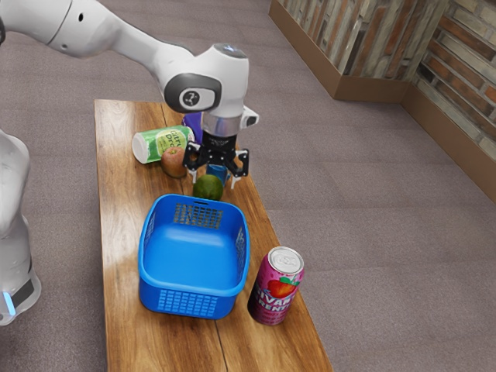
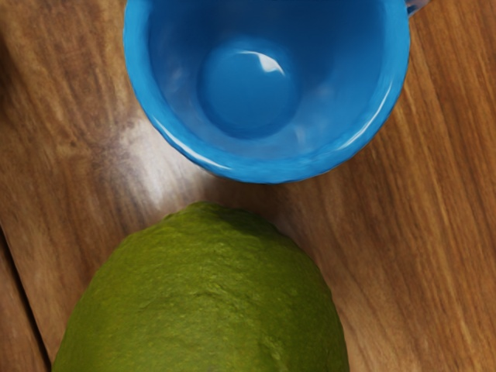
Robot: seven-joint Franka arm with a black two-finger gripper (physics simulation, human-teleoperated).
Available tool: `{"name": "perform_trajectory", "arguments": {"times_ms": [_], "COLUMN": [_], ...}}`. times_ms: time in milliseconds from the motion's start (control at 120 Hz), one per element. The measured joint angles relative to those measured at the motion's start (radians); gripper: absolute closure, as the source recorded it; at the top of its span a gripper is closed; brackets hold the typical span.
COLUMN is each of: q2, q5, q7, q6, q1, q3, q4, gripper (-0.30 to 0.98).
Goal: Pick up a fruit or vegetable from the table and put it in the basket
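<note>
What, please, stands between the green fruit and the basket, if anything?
Nothing visible does, only the basket's rim and wall; the blue cup is on the green fruit's other side, away from the basket.

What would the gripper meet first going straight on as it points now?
Probably the green fruit: the gripper points down toward it, open. Depth is unclear, so the fingers might straddle it and reach the table.
</note>
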Motion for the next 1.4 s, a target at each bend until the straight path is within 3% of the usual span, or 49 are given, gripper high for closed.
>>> {"name": "perform_trajectory", "arguments": {"times_ms": [283, 600, 800, 1175, 1400], "q2": [0.012, 0.037, -0.072, -0.217, -0.237], "q5": [0.0, -0.009, -0.005, -0.001, -0.013], "q7": [0.022, 0.039, 0.047, 0.056, 0.06], "q6": [0.044, 0.065, 0.02, -0.136, -0.181], "q1": [-0.001, -0.001, -0.003, -0.001, -0.001], "q3": [0.001, 0.001, -0.016, -0.178, -0.298], "q4": [-0.04, -0.043, 0.0, 0.084, 0.098], "gripper": [0.01, 0.28, 0.36, 0.37, 0.37]}}
